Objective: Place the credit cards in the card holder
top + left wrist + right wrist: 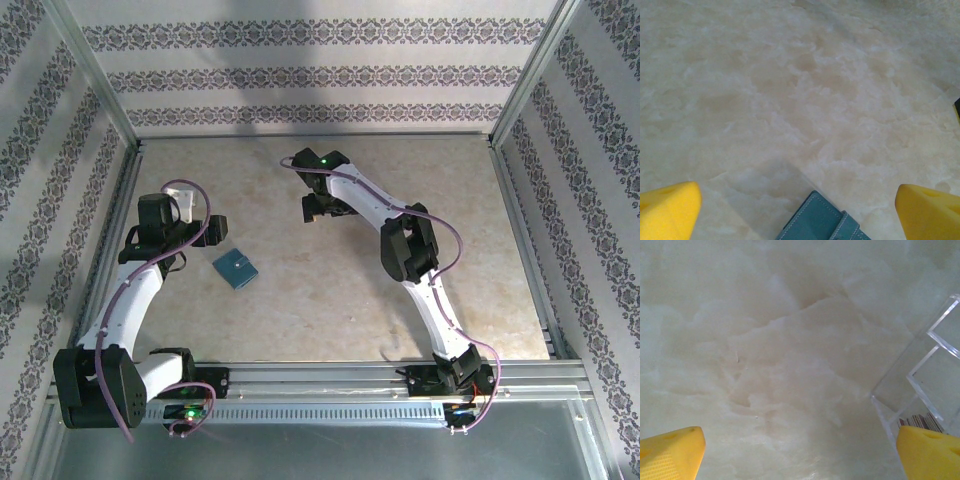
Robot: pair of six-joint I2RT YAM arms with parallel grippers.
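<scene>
Teal card holder lies closed on the table, left of centre. Left gripper hovers just beside it, jaws spread wide, empty. Right gripper, farther right, is equally wide, next to a clear box holding credit cards.

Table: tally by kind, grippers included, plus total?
Card holder: 1, closed
Clear box: 1
Cards: edges show in the box, count unclear
Grippers: 2, left and right, both open
Total: 4, cards not counted
</scene>
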